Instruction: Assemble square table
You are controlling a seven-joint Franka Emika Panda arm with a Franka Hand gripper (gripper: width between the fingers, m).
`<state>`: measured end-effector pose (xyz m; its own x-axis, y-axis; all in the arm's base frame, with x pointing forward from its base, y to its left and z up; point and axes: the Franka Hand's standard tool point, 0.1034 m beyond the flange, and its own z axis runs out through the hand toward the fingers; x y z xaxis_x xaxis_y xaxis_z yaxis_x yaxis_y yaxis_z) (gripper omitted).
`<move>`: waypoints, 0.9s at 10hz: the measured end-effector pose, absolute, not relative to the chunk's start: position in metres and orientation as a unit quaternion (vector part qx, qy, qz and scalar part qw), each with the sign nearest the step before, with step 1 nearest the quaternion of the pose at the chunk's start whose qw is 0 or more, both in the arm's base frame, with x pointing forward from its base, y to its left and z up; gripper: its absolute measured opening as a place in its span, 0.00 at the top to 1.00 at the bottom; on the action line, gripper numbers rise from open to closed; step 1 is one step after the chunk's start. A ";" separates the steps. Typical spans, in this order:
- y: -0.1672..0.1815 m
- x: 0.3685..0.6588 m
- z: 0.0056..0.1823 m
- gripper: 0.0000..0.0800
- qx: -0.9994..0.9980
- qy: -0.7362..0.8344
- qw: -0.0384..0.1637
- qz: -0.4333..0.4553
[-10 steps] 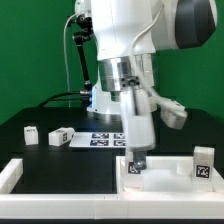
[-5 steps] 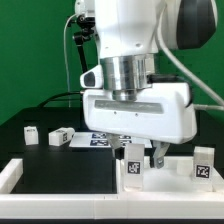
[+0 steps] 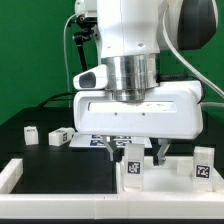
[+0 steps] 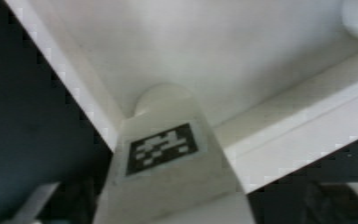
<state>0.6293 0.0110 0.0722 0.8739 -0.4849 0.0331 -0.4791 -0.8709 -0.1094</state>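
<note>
The white square tabletop lies flat at the exterior view's right, inside the rail frame. A white leg with a tag stands upright on its near left corner. My gripper hangs broadside over this leg, its fingers spread on either side with gaps, so it is open. In the wrist view the leg rises between the dark blurred fingers over the tabletop. A second leg stands at the tabletop's right. Two more legs lie on the black table at the left.
The marker board lies flat behind the gripper. The white rail frame edges the black surface at the front and left. A cable and stand rise at the back left against the green backdrop.
The gripper has turned about a quarter turn from edge-on to broadside over the leg, and its fingers now stand apart from the leg. The leg stays upright on the tabletop.
</note>
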 end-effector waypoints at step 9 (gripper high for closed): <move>0.010 0.629 0.069 0.63 -0.669 0.738 0.089 0.020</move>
